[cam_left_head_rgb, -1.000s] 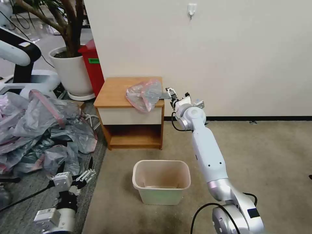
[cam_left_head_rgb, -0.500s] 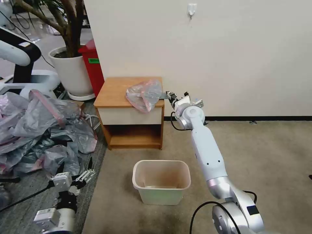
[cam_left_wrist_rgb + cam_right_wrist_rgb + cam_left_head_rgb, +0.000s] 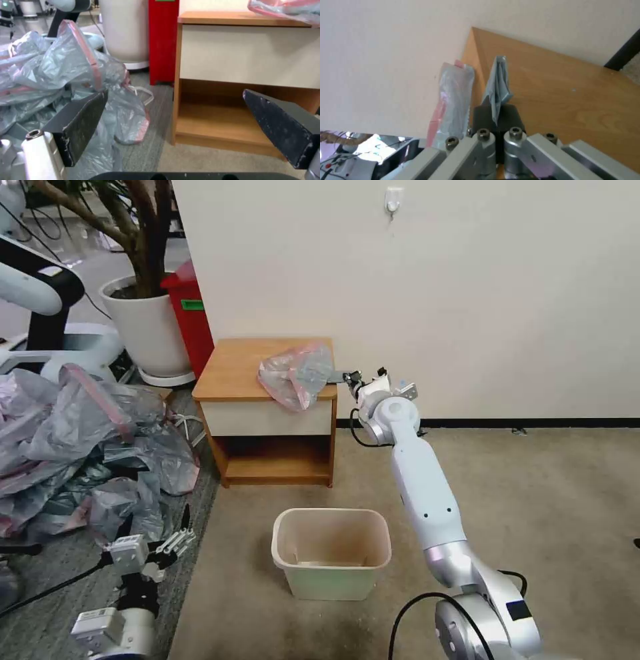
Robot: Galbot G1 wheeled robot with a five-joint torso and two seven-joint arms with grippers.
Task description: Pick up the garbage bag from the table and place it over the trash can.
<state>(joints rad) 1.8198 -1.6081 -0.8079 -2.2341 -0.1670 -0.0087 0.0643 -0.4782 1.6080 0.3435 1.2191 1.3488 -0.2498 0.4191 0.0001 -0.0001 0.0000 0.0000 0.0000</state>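
Observation:
The garbage bag, crumpled grey plastic with a pink band, lies on the right front part of the table and hangs a little over its front edge. My right gripper is at the bag's right edge. In the right wrist view the gripper is shut on a thin grey fold of the bag above the table top. The cream trash can stands open on the carpet in front of the table. My left gripper is parked low at the left, and its fingers are wide open.
A large heap of grey-pink bags lies on the floor to the left. A red bin and a white plant pot stand behind the table on its left. A wall runs behind it. Bare carpet spreads to the right.
My right wrist has stayed almost still at the bag's right side. The bag's shape has not changed. The left arm has not moved.

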